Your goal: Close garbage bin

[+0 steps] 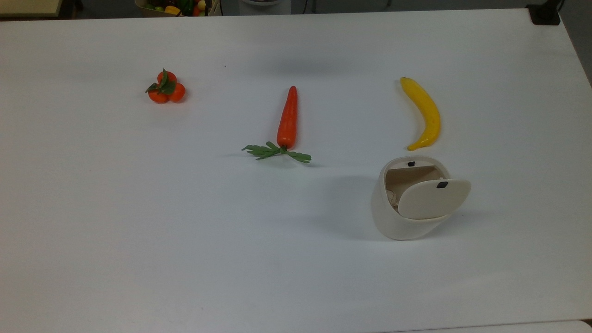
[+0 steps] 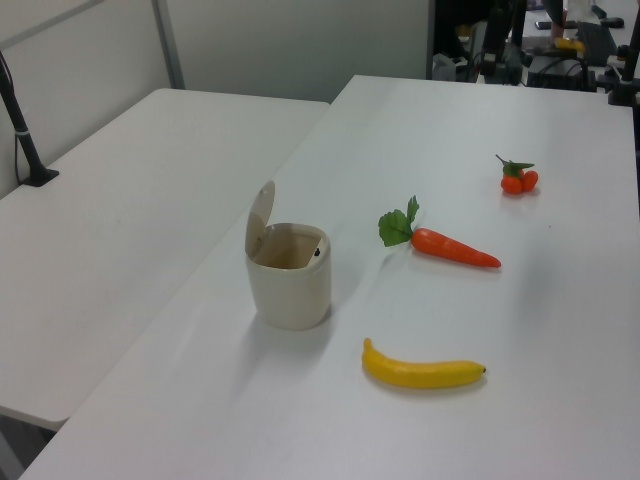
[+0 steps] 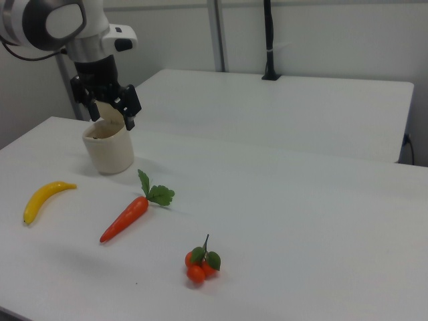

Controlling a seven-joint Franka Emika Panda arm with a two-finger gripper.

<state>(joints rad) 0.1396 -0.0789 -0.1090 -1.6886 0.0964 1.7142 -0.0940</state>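
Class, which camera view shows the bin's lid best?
The top view: the lid faces the camera, raised, black tab visible. The left view shows it edge-on, standing up behind the bin. In the right view the claw mostly covers it.

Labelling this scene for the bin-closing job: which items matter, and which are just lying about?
Belong to the job:
- cream-white plastic garbage bin
- its raised flat hinged lid
- robot gripper

Lying about:
- yellow banana
- orange carrot with green leaves
- cluster of small oranges
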